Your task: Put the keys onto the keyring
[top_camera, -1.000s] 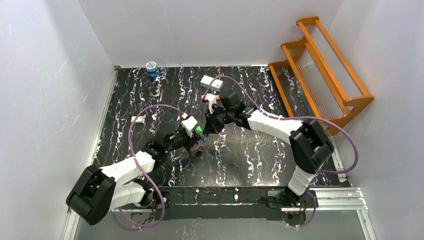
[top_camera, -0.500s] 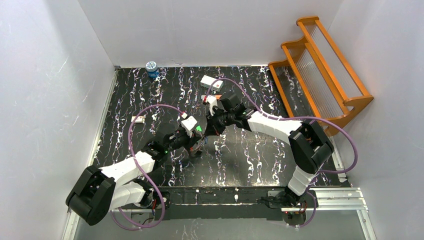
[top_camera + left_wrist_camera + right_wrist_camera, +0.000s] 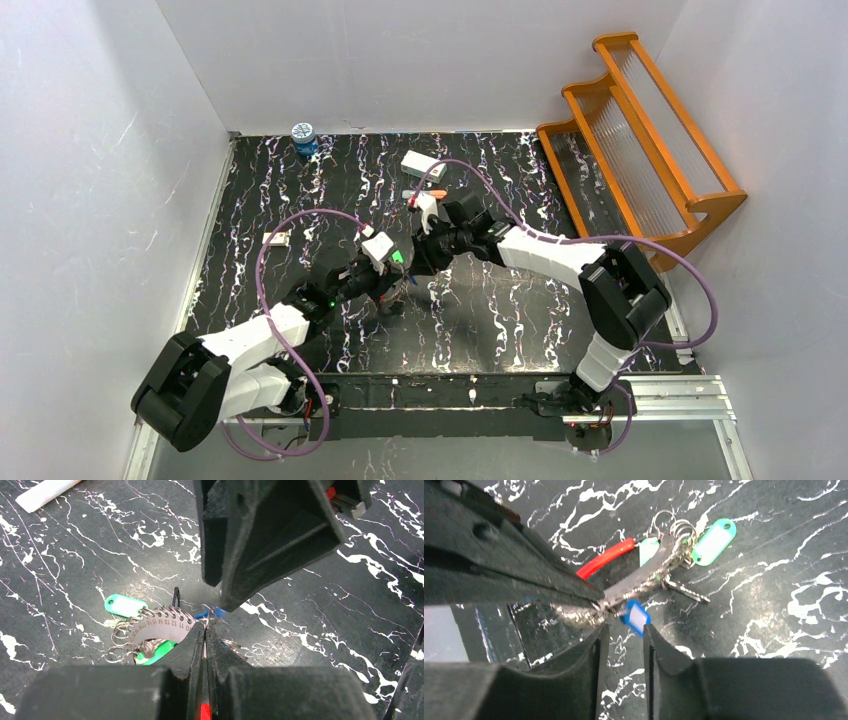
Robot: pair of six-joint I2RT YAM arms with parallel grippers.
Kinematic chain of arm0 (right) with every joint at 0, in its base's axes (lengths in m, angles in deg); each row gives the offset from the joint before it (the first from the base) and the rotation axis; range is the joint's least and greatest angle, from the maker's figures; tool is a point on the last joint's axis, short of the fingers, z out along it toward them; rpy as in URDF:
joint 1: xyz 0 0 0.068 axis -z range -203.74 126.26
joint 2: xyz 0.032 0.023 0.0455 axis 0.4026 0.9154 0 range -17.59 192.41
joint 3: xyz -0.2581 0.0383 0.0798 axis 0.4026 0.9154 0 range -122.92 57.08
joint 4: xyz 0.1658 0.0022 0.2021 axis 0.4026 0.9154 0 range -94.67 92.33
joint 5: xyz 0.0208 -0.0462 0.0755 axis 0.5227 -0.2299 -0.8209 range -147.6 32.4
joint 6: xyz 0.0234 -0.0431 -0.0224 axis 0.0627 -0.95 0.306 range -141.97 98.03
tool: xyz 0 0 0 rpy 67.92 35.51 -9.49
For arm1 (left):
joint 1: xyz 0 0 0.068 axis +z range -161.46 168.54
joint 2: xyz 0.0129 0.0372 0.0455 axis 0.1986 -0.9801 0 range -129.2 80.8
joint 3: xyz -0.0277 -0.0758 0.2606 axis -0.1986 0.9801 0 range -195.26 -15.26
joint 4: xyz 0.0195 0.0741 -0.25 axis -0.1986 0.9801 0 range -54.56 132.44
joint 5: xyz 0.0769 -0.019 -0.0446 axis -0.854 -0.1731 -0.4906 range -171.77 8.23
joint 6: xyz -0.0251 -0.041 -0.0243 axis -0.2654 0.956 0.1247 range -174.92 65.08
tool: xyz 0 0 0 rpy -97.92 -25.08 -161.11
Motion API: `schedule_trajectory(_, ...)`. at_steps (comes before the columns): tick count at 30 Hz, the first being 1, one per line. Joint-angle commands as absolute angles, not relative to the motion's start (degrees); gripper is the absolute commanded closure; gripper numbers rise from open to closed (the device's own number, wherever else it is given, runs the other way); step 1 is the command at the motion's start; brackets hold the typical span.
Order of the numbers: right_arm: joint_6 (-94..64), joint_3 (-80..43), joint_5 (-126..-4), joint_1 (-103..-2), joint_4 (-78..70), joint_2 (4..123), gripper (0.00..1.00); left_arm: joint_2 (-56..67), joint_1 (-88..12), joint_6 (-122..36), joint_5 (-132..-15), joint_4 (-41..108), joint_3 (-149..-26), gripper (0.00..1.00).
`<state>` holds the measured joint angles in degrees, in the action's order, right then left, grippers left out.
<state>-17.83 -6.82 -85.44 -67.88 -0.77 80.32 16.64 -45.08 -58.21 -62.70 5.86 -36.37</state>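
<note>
Right gripper [image 3: 624, 630] has eased a little away from the left one, its fingers now slightly apart, the blue key [image 3: 636, 619] at their tips. Left gripper [image 3: 205, 629] pinches the keyring [image 3: 162, 626] at mid-table [image 3: 500, 330].

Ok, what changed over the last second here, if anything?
The right arm eased slightly right and nearer in the top view. The right pincer now shows a narrow gap, with the blue key just beyond its tips, unclamped; a release cannot be confirmed from the earlier view. Unchanged: the left pincer clamped on the keyring.
</note>
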Motion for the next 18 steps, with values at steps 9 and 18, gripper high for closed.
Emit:
schedule_trajectory(9, -20.1, 3.2, -80.9, -67.9, -14.4, 68.8, 0.17, 19.3, -45.3, -58.6, -62.7, 4.4, -35.7, 1.0)
schedule_trajectory(18, -28.4, 14.1, -87.3, -67.9, -30.5, 63.2, 0.17, 22.0, -45.3, -64.9, -56.2, 3.0, -34.4, 1.0)
